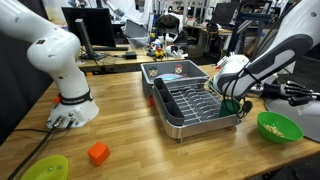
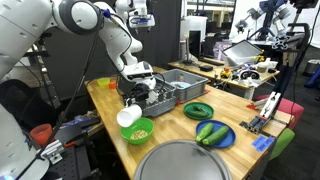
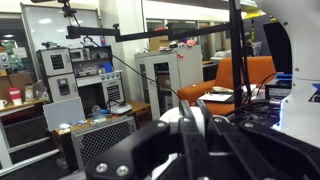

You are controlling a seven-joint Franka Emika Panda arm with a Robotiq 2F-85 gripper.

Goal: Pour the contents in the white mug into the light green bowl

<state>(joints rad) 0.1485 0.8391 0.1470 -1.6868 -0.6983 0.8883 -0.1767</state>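
In an exterior view the white mug [image 2: 129,116] is tipped on its side just above the near rim of the light green bowl [image 2: 138,131]. My gripper [image 2: 134,99] is shut on it from the side. Pale tan contents [image 2: 141,130] lie inside the bowl. From the opposite side the bowl [image 1: 279,127] sits at the table's edge with the crumbly bits [image 1: 272,124] in it, and the gripper [image 1: 236,92] hangs beside the dish rack. In the wrist view the black fingers [image 3: 186,130] clamp the mug's white wall [image 3: 172,117], and the camera faces out into the room.
A metal dish rack [image 1: 190,100] stands mid-table next to the gripper. A green plate [image 2: 198,110] and a blue plate [image 2: 213,134] with green vegetables lie near the bowl. An orange block [image 1: 97,153] and a yellow-green dish [image 1: 45,168] sit near the robot base [image 1: 72,110].
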